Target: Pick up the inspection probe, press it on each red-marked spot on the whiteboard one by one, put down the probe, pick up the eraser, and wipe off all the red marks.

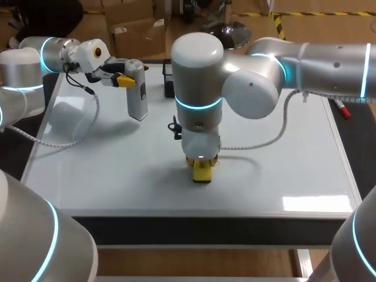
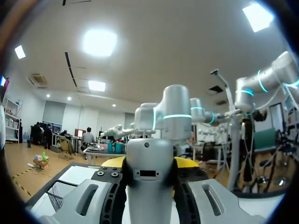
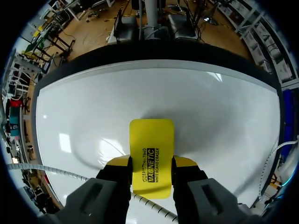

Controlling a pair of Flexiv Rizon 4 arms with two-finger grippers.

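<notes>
A grey, box-shaped inspection probe (image 1: 137, 97) hangs upright over the whiteboard's (image 1: 282, 164) back left part, with my left gripper (image 1: 126, 80) shut on its upper end. In the left wrist view the probe (image 2: 149, 182) fills the gap between the yellow tips of that gripper (image 2: 149, 164). My right arm reaches in to the board's middle, its gripper (image 1: 202, 167) pointing straight down. It is shut on a yellow eraser (image 1: 202, 174) that rests flat on the board. The right wrist view has the eraser (image 3: 152, 140) clamped between the fingers of the gripper (image 3: 152, 164). No red marks show on the whiteboard (image 3: 210, 107).
A black wire basket (image 1: 168, 76) stands at the back edge of the board, behind my right arm; it also shows beside the probe (image 2: 58, 193). A red-capped marker (image 1: 342, 110) lies off the board's right edge. My arm's cables (image 1: 70, 138) trail across the surface.
</notes>
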